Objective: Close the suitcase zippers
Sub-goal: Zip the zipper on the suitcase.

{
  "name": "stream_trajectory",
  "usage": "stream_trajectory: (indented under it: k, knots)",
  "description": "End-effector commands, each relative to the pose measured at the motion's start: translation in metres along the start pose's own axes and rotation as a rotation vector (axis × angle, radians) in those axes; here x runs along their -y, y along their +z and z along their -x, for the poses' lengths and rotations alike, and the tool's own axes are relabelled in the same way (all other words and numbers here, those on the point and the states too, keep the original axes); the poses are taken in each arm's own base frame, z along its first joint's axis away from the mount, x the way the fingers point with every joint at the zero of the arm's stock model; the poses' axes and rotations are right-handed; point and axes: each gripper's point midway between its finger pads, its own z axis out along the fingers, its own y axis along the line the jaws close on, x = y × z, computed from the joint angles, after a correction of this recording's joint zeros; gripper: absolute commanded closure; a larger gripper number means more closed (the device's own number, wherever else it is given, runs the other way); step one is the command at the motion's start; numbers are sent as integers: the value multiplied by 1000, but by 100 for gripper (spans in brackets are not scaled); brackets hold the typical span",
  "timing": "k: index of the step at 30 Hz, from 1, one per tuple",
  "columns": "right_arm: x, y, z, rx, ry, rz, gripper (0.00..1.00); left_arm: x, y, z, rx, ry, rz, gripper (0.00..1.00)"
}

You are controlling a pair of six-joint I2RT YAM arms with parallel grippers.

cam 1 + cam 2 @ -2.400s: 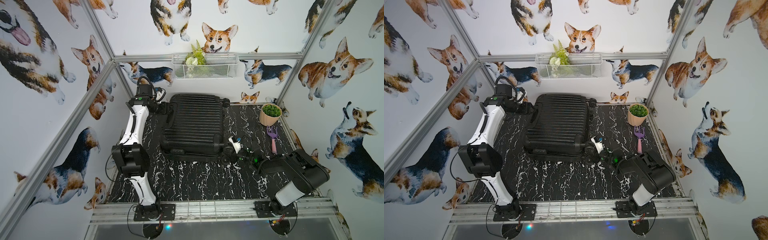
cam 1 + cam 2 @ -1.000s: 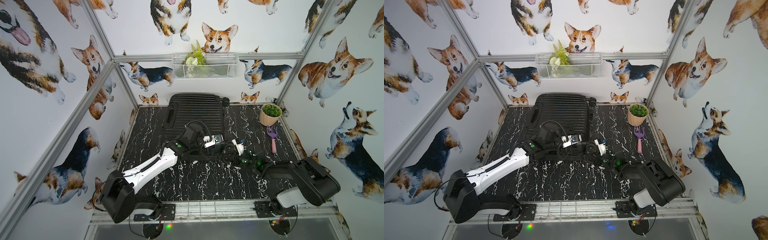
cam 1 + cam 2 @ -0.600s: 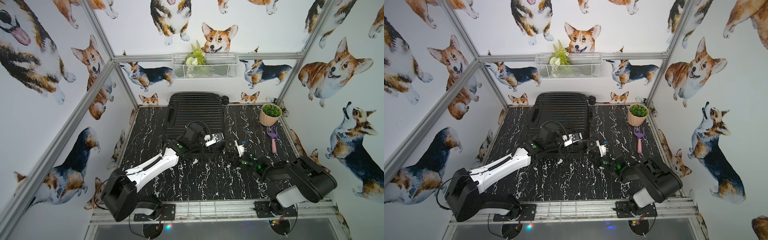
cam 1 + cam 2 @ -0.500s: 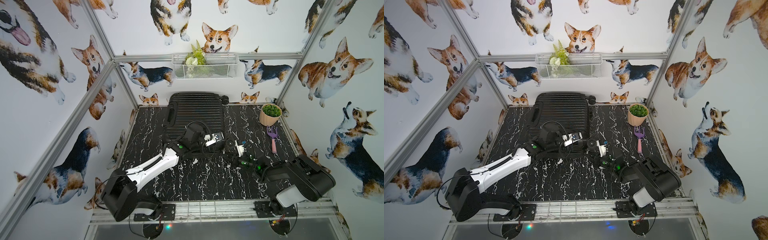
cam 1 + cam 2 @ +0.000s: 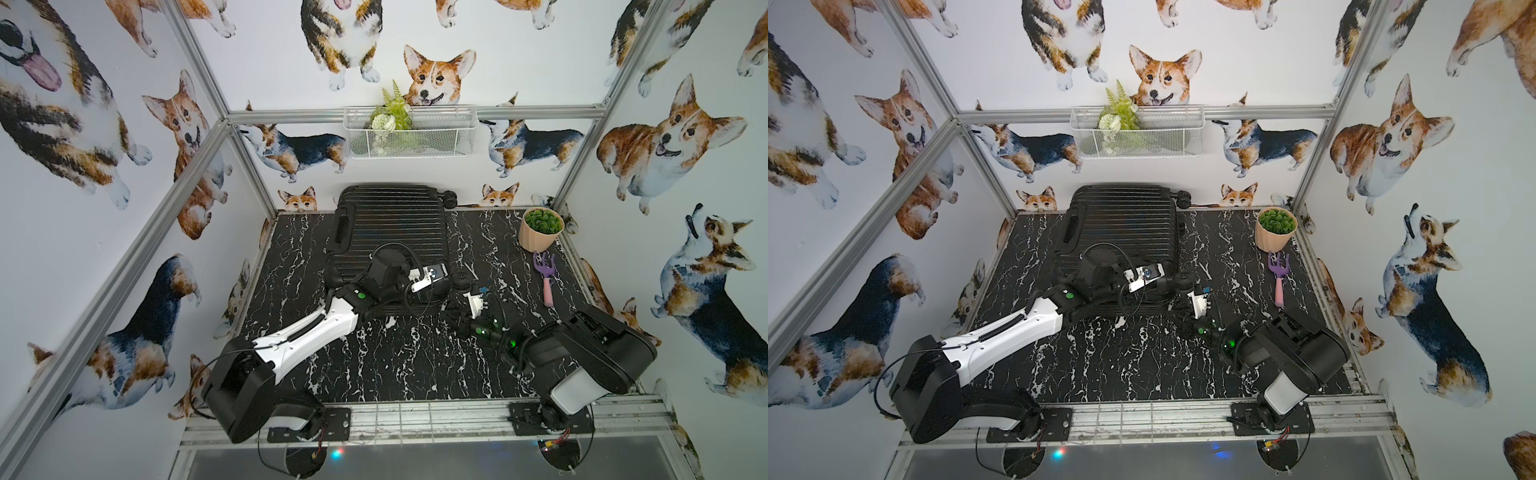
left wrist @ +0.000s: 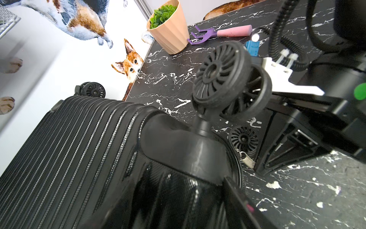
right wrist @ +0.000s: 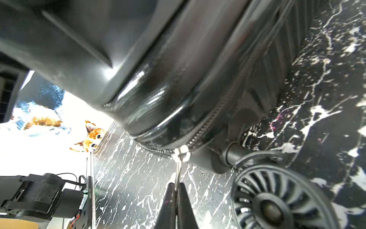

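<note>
Ribbed glossy suitcase (image 5: 390, 224), perhaps metal-toothed zipper (image 7: 200, 133).

Suitcase (image 5: 386, 232): black, ribbed shell; wheels (image 6: 219, 77) black.
Zipper pull (image 7: 180, 153): silver; zip band (image 7: 206, 128) black.
Desk (image 5: 395, 357): black marble pattern, white veins.
Pot (image 5: 536, 241): peach; plant (image 5: 542, 220) green.
Rake (image 5: 545, 278): purple head, pink handle.
Walls (image 5: 270, 62): white, tan-black-white corgi print.
Basket (image 5: 436, 137): white wire mesh.
Left arm (image 5: 307, 336): white and black.

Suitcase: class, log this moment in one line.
suitcase: flat, halves together | right pincer: shut on zipper pull by wheel | left pincer: over suitcase corner, opening unclear
</note>
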Motion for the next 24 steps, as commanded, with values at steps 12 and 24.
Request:
stream_trajectory:
  k: [12, 24]
  knots:
    - [-25, 3, -32, -115, -109, 54, 100, -40, -1, -13, -71, -79, 209, 45]
    - [0, -10, -20, -99, -250, -190, 100, -47, -31, -4, -96, -221, 230, 25]
